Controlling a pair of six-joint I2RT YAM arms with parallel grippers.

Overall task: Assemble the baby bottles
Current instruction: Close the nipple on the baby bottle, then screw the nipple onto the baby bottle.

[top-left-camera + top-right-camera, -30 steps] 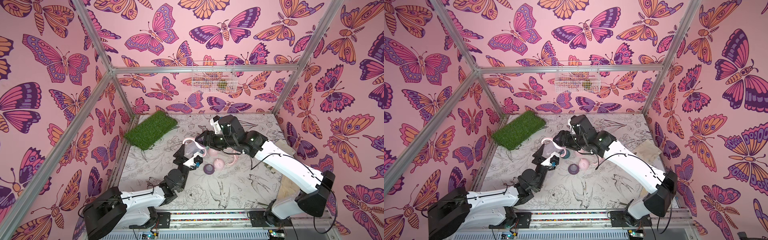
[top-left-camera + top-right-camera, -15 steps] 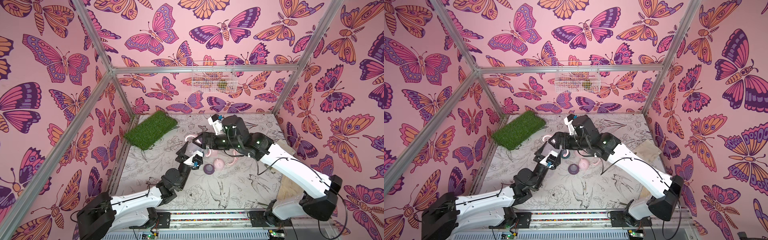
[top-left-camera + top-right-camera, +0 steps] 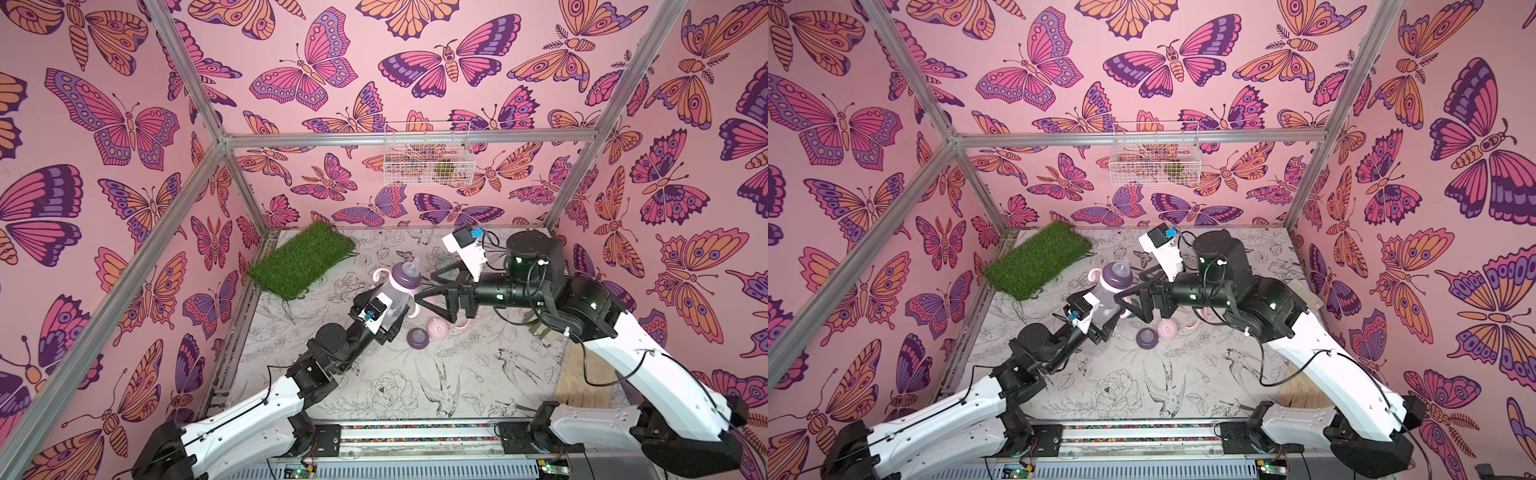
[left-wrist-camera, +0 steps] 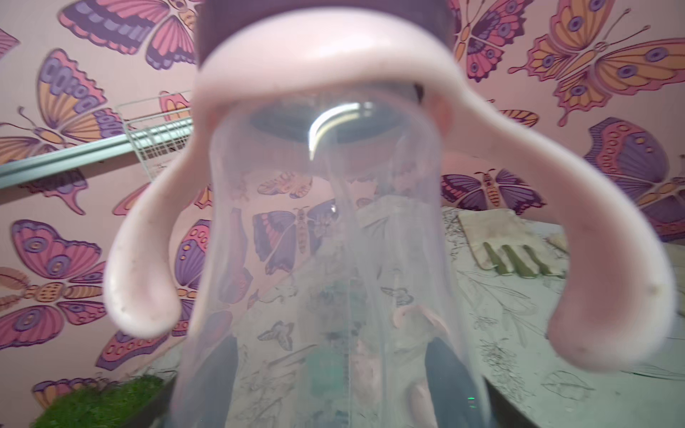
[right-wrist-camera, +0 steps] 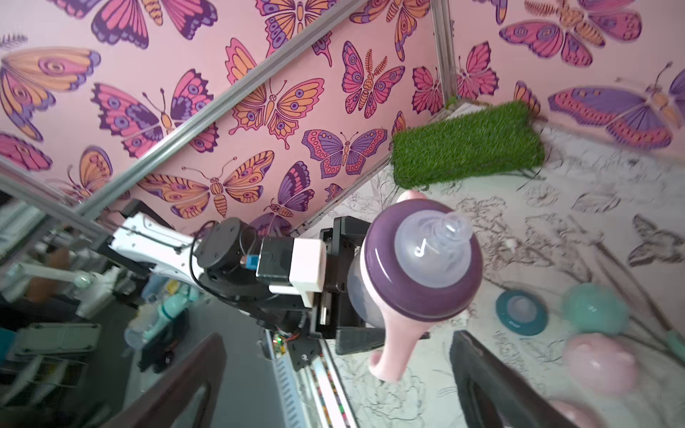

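Note:
A clear baby bottle [image 3: 400, 291] with a purple nipple collar [image 3: 405, 277] and a pink two-handled ring hangs tilted above the table, also in a top view [image 3: 1111, 291]. My left gripper [image 3: 390, 311] is shut on its clear body [image 4: 333, 259], with dark fingers [image 4: 218, 370] on both sides. Just right of the collar, my right gripper [image 3: 424, 287] stands open and empty. In its wrist view the bottle [image 5: 422, 266] is beyond the spread fingers [image 5: 500, 385]. A loose purple collar [image 3: 417, 337], a pink cap [image 3: 438, 328], a teal collar [image 5: 520, 312] and a teal cap [image 5: 595, 309] lie on the table.
A green grass mat [image 3: 303, 259] lies at the back left corner. A white wire basket [image 3: 428, 153] hangs on the back wall. A beige glove [image 3: 582, 382] lies near the right wall. A pink handle ring [image 3: 463, 326] lies partly under my right gripper.
My right gripper has opened wide and drawn back to the right, off the bottle's purple collar. My left gripper keeps its hold and has raised the bottle slightly.

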